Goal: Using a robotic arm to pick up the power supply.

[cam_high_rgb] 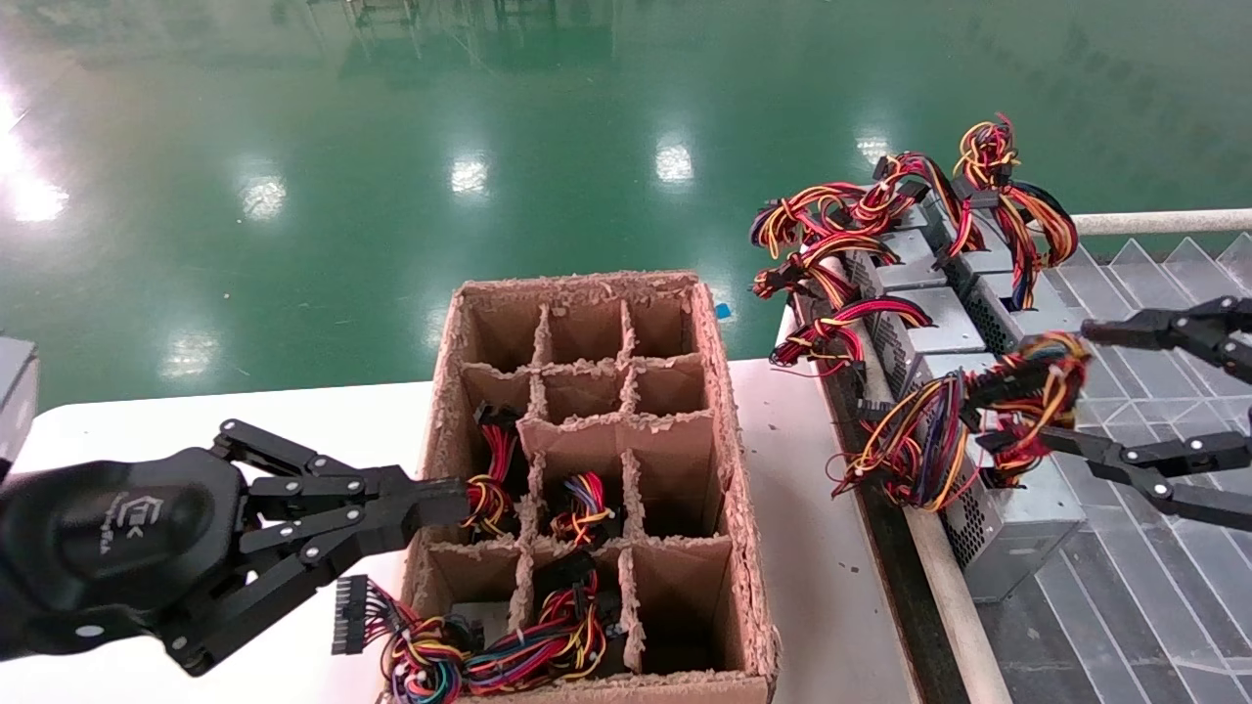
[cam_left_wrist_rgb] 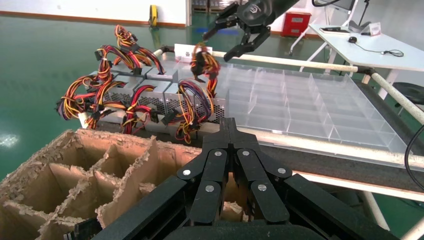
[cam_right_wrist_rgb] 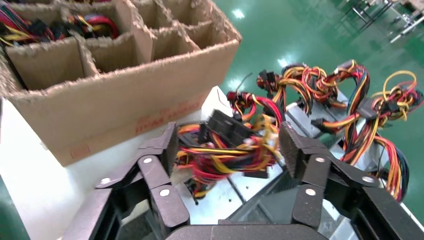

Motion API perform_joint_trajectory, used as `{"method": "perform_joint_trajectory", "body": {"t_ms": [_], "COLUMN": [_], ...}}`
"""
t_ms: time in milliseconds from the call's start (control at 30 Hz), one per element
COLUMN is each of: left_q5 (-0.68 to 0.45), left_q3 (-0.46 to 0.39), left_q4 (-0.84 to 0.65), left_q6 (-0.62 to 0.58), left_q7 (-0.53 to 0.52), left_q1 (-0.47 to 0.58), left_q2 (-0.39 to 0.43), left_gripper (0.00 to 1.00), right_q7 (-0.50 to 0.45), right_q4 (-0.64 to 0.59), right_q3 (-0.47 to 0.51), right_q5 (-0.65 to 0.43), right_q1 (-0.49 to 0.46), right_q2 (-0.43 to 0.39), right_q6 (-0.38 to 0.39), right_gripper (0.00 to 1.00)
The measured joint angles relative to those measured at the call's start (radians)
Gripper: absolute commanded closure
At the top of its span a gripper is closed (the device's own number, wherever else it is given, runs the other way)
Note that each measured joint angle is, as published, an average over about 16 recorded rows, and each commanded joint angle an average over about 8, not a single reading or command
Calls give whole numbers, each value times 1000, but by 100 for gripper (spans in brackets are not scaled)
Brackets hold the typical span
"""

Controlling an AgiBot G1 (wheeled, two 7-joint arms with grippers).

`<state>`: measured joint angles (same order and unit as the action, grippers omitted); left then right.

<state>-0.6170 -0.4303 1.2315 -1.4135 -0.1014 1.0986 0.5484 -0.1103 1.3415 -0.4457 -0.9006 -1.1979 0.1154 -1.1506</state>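
The nearest power supply (cam_high_rgb: 1017,513) is a grey perforated box at the front of a row on the right. Its red, yellow and black wire bundle (cam_high_rgb: 1017,391) rises above it. My right gripper (cam_high_rgb: 1037,386) is open and straddles that bundle, one finger above it and one below. In the right wrist view the wire bundle (cam_right_wrist_rgb: 225,150) lies between the right gripper's (cam_right_wrist_rgb: 230,147) spread pads (cam_right_wrist_rgb: 292,145), over the supply's grey top (cam_right_wrist_rgb: 220,197). My left gripper (cam_high_rgb: 445,501) is shut and empty, its tip at the cardboard box's left wall; the left wrist view shows the left gripper (cam_left_wrist_rgb: 229,127) above the box.
A brown cardboard box with dividers (cam_high_rgb: 729,460) stands on the white table (cam_high_rgb: 831,548); several cells hold wired supplies. More power supplies (cam_high_rgb: 929,323) line the row behind the nearest one. A clear plastic tray (cam_high_rgb: 1154,596) lies to their right, with a white rail (cam_high_rgb: 1164,222) behind.
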Motion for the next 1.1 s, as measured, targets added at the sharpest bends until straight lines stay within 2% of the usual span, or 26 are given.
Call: {"method": "perform_joint_trajectory", "body": {"t_ms": [533, 567, 800, 833, 1100], "left_q5": [0, 0, 0, 0, 0], "left_q3": [0, 0, 0, 0, 0], "left_q4": [0, 0, 0, 0, 0], "left_q6": [0, 0, 0, 0, 0], "left_q7": [0, 0, 0, 0, 0], "left_q1": [0, 0, 0, 0, 0], "left_q2": [0, 0, 0, 0, 0], "left_gripper": [100, 90, 2, 0, 0], "right_q7": [64, 67, 66, 62, 41], "right_q4": [-21, -23, -28, -27, -32], "right_q3": [36, 39, 54, 56, 73], "right_q5": [134, 142, 163, 161, 162], "right_q1": [14, 16, 26, 27, 42], "right_q2": [8, 12, 55, 63, 130], "right_q6": [-18, -22, -54, -59, -103], "right_gripper": [0, 0, 0, 0, 0]}}
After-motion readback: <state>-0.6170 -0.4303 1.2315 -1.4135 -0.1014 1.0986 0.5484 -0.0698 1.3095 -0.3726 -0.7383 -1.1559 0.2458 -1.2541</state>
